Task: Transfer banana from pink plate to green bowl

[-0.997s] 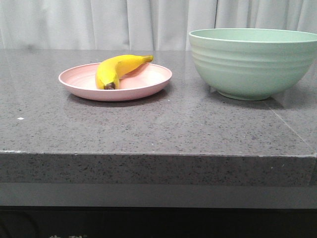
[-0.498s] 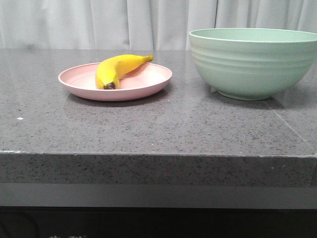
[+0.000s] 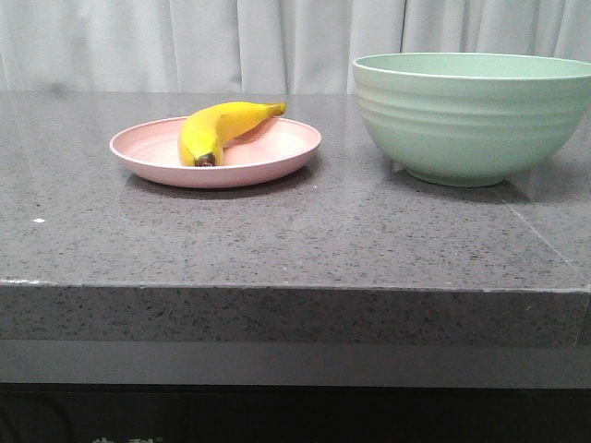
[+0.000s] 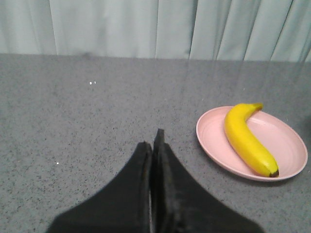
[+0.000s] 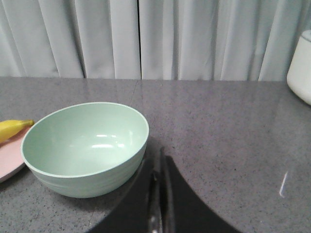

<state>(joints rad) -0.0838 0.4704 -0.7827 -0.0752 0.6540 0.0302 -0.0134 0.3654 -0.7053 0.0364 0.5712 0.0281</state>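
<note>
Front view: the banana (image 3: 220, 130) lies across the plate (image 3: 268, 162), dark tip toward the near edge, stem toward the far right; the bowl (image 3: 471, 115) stands well apart to the right, upright on the grey counter (image 3: 277, 231); against the frames a second and half a second ago nothing of the task's has shifted beyond the faintest nudge of the picture, and neither arm shows here; so, by my judgement, the transfer has not begun and the approach is all still ahead.

Left wrist view: the left claw (image 4: 154, 145) has its two dark fingers pressed together, with nothing between them; it hangs over bare counter, and the banana sits on the plate to its right and a little farther off, apart from it.

Right wrist view: the right claw (image 5: 159, 167) looks closed too, fingers flush and holding nothing, though the tips are dark and hard to read; the bowl is just ahead to its left, its inside bare; only the banana's stem end and a sliver of plate show beyond it on the left; a white vessel (image 5: 302, 68) sits at the far right.
</note>
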